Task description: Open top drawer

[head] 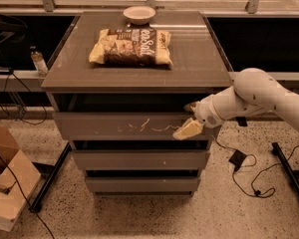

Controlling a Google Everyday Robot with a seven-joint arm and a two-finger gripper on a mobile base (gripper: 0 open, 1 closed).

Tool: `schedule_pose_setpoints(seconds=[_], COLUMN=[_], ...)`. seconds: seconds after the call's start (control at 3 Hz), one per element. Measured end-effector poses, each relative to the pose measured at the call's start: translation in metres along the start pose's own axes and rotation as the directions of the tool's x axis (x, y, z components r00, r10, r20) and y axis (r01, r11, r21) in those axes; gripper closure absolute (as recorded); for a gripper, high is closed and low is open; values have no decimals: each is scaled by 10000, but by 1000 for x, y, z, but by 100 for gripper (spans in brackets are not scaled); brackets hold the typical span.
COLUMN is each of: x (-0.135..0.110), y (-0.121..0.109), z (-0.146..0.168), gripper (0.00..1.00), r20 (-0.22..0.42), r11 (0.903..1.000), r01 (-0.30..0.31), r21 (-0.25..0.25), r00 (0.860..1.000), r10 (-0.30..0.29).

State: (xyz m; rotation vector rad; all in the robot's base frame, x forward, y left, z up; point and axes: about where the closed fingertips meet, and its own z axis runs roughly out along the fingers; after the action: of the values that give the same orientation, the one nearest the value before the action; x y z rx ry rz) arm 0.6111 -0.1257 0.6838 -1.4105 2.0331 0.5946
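The top drawer (114,126) is the tallest grey-brown front under the cabinet top, with pale squiggly scratches across its panel. My gripper (189,117) is at the right end of that front, at its upper edge, on the white arm coming in from the right. It is open: the upper fingertip (192,105) is in the dark gap above the panel and the lower finger (188,130) lies in front of the panel. The drawer front looks level with the two shorter grey fronts (139,159) below it.
A snack bag (132,46) and a small white bowl (139,14) sit on the cabinet top (199,68). A cardboard box (5,183) stands on the floor at left. Cables and a plug (236,158) lie at right. A bottle (38,61) stands on the left ledge.
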Motion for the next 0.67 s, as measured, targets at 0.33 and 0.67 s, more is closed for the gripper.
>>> schedule_pose_setpoints(seconds=[0.33,0.67], x=[1,3], y=[13,39], z=[-8,-22], gripper=[63,53], r20=[-197,-598], r11=[9999,9991], r01=[86,293], r21=[-143,-316], r00=[9998,9977], r10=[-88,-311])
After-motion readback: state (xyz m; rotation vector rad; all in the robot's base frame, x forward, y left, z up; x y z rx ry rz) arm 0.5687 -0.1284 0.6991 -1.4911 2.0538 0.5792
